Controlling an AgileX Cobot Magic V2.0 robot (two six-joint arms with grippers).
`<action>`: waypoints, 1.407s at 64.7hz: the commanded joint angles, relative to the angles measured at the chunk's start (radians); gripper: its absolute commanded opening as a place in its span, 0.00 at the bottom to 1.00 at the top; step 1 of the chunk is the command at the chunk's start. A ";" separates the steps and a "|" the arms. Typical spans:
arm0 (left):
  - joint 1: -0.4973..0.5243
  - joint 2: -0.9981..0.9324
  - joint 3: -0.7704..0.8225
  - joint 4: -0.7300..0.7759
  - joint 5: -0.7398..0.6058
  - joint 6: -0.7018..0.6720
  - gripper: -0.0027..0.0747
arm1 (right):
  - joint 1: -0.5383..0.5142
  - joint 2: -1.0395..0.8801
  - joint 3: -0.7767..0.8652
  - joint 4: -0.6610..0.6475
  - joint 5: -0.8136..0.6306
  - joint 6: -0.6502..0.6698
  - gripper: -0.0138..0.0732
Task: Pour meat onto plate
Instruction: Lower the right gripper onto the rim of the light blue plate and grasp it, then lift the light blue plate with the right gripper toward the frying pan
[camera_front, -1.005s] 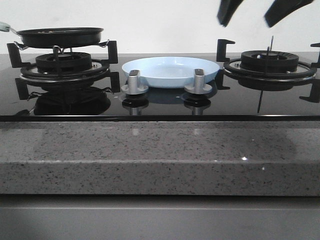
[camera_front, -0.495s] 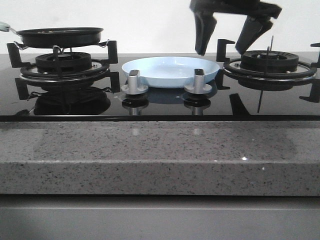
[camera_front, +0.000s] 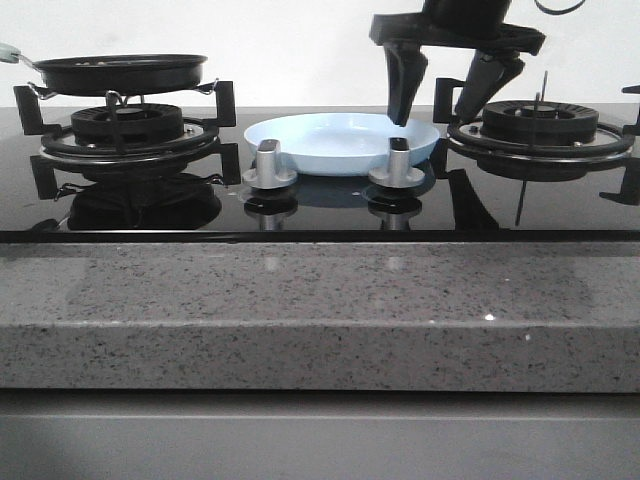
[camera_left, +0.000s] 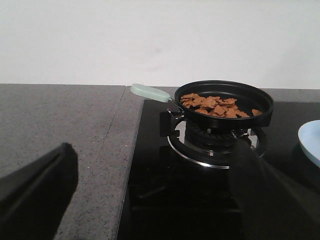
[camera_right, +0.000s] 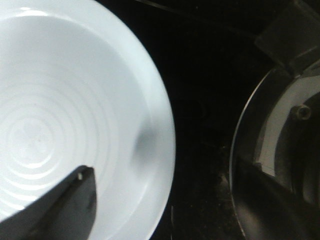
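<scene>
Front view: right gripper (camera_front: 436, 108) spread, empty, straddling right rim of pale-blue plate (camera_front: 330, 140) between burners. Meat (camera_left: 215, 106) in frying pan (camera_left: 225, 102), far left, nearer spread left gripper (camera_left: 150, 195).

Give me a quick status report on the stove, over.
Right hand open, straddling the plate rim. Left hand open, empty, short of the pan. Meat in pan; plate bare. Nothing in the way.
</scene>
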 joint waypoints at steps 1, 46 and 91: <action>0.000 0.009 -0.034 -0.008 -0.081 0.000 0.82 | 0.000 -0.060 -0.035 0.015 -0.043 -0.015 0.70; 0.000 0.009 -0.034 -0.008 -0.081 0.000 0.82 | 0.001 0.002 -0.035 0.015 -0.067 -0.045 0.49; 0.000 0.009 -0.034 -0.008 -0.077 0.000 0.82 | -0.004 -0.010 -0.290 0.020 0.122 -0.044 0.09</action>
